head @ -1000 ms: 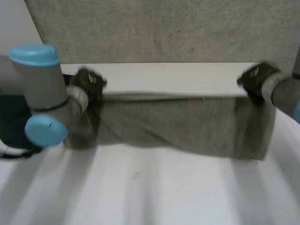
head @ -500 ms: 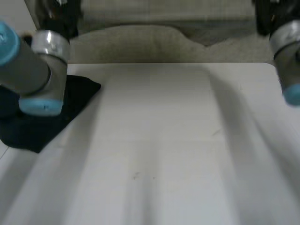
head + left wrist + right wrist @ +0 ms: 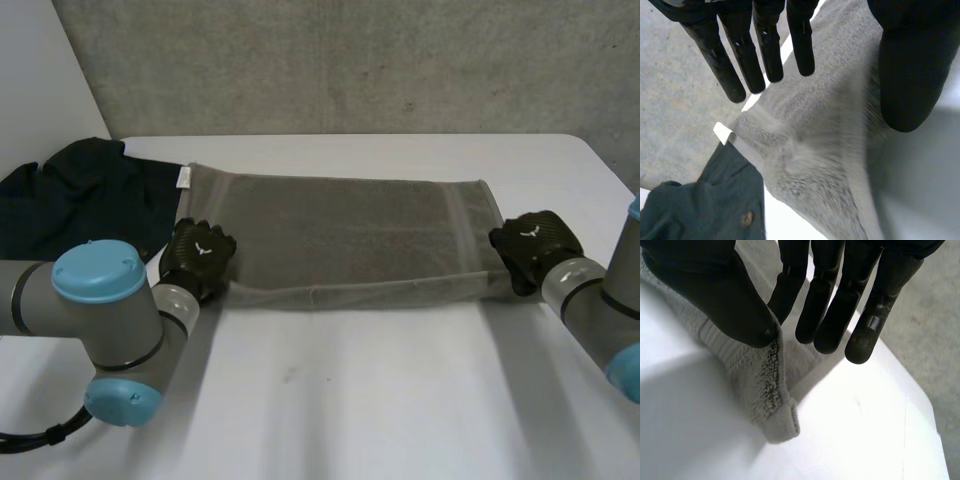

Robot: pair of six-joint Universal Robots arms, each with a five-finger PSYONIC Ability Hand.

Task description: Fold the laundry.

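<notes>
The grey terry towel [image 3: 340,235], swung up a moment ago, has now been laid flat and seemingly doubled on the white table [image 3: 400,400], its near right corner pinched by the right hand [image 3: 535,248] and its near left corner let go by the spread left hand [image 3: 197,257], so fold one's probably done.

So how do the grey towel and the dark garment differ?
The grey towel lies flat; the dark garment sits bunched at the white table's far left corner. The towel is terry with a white tag; the garment is smooth, with a button. The left hand and right hand are at the towel's near corners; neither touches the garment. The right hand is a little above the table.
</notes>
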